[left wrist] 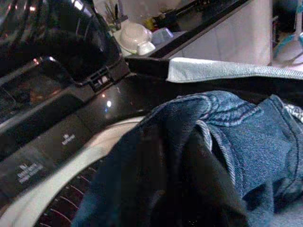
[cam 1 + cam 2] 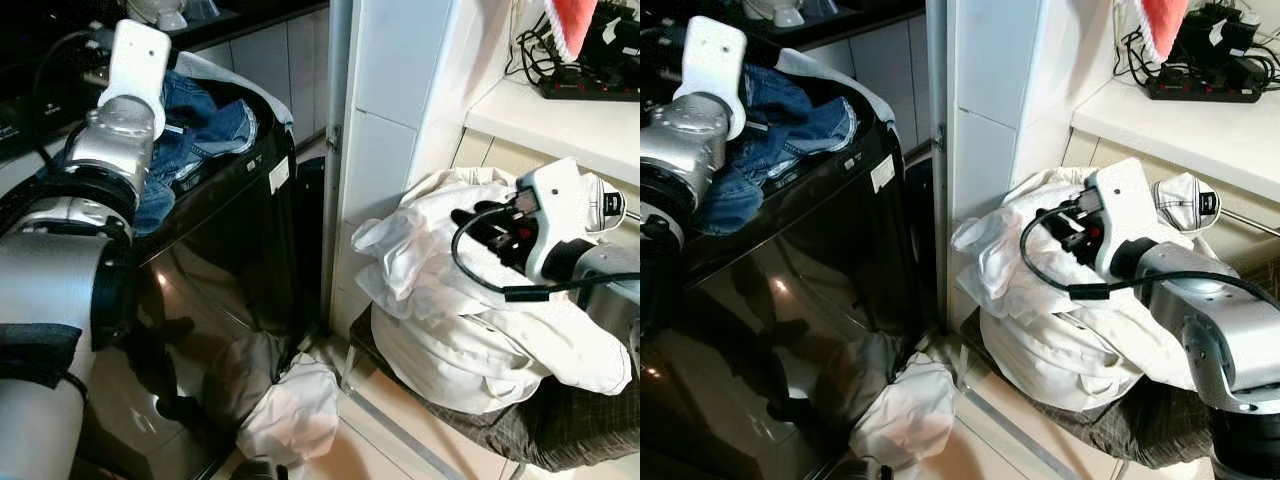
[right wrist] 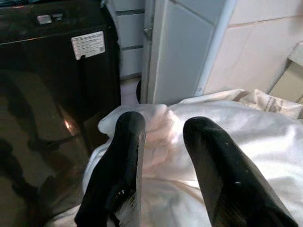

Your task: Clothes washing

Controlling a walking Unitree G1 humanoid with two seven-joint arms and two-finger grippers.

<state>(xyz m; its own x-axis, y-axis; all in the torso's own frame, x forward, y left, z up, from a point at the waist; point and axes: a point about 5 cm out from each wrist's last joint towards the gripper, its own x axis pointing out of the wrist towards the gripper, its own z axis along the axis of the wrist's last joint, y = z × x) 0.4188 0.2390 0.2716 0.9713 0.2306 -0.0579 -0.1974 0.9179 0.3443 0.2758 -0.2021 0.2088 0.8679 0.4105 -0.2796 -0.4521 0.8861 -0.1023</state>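
The right gripper hovers just over the white shirts, its two black fingers apart with a fold of cloth bulging up between them, nothing pinched yet. That pile is heaped on a dark basket on the floor beside the white cabinet. Over on the other side, the left arm reaches up across the black washing machine, where blue jeans are draped over the rim of the open tub; I cannot tell whether the left gripper is parted or closed, as denim hides its fingers. One more white garment lies on the floor at the washer's foot.

The shirts look thin, soft and light, so they should bunch easily but trail and snag. The raised fold between the fingers seems the best hold; a deep pinch there would likely lift one layer cleanly. The denim looks heavier and stiffer, needing a firmer bite at a thick seam.
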